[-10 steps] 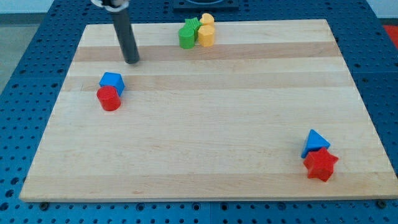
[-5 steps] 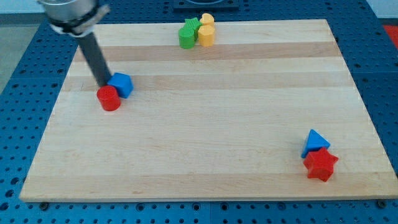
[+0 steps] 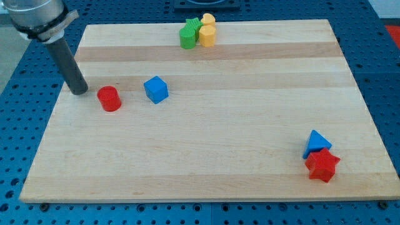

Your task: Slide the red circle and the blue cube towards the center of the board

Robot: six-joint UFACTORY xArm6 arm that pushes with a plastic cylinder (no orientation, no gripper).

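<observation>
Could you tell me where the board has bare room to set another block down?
The widest bare patch lies between the blue cube and the blue triangle with the red star. It is crowded by the green and yellow blocks, and around my tip beside the red circle.

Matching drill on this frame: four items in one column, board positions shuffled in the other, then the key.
Items:
1. my tip
2. blue cube
3. red star
4. green blocks

Places:
A. view's top edge, touching the yellow blocks
B. just to the view's right of the red circle, apart from it
C. view's bottom right, against the blue triangle
D. near the board's left edge, to the view's left of the red circle

Pairs: 1-D, 2-B, 3-C, 4-A
</observation>
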